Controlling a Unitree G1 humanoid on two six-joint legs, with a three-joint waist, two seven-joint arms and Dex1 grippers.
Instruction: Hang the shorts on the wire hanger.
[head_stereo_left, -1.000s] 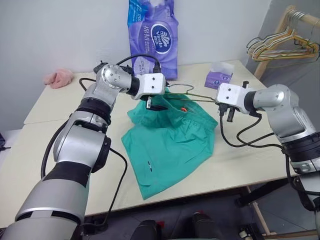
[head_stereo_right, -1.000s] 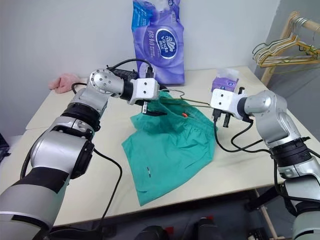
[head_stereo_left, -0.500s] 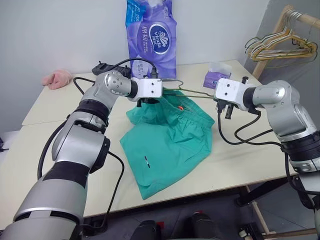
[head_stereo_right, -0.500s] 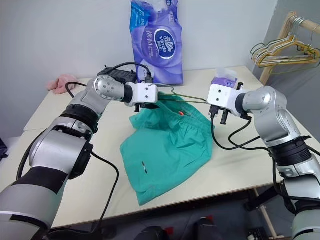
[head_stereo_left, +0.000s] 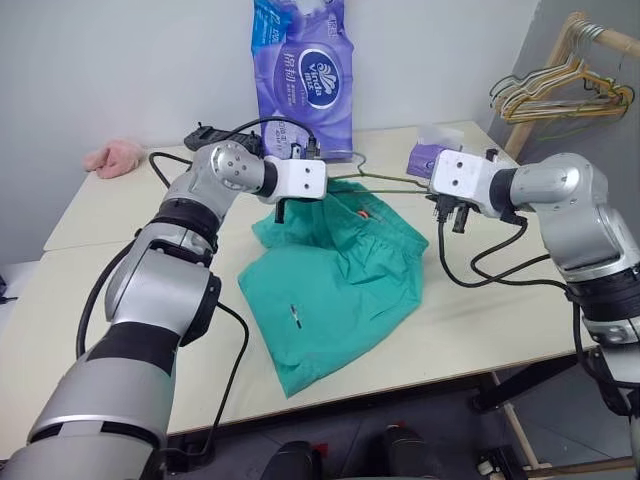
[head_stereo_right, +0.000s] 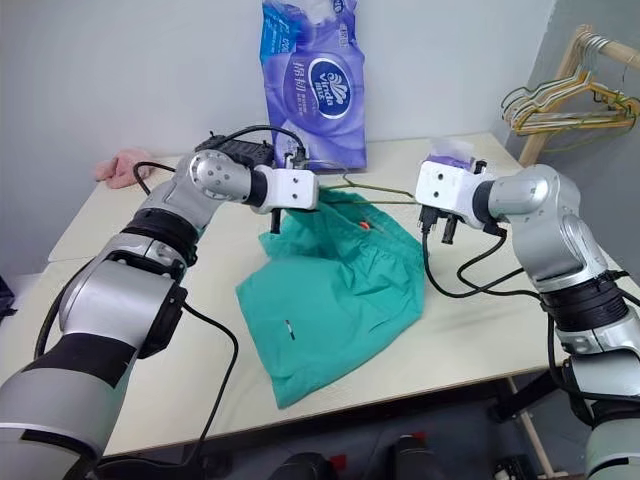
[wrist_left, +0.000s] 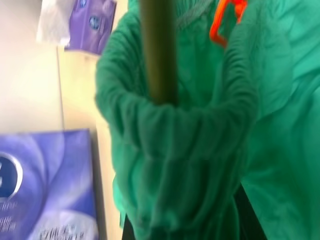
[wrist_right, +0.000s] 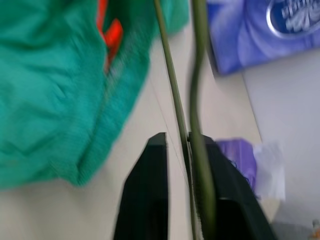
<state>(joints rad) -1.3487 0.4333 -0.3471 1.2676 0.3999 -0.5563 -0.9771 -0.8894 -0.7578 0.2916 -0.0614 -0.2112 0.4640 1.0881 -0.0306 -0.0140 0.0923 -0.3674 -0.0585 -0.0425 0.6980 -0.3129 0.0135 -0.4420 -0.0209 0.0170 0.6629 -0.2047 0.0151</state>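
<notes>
The teal-green shorts lie spread on the table, with the gathered waistband lifted at the far side. My left gripper is shut on that waistband; in the left wrist view the bunched fabric covers its fingers. The wire hanger is thin and olive-bronze. It runs from inside the waistband across to my right gripper. The right wrist view shows the black fingers slightly apart, with the wire passing through the gap against one of them. An orange tag hangs inside the waistband.
A tall purple tissue pack stands behind the shorts, with a small purple tissue box just behind my right gripper. A pink fluffy cloth lies far left. Coloured hangers hang on a wooden rack off the table's right. The table has bare room at left.
My left gripper has gone from open to shut on the waistband. The right gripper's fingers have parted a little around the wire.
</notes>
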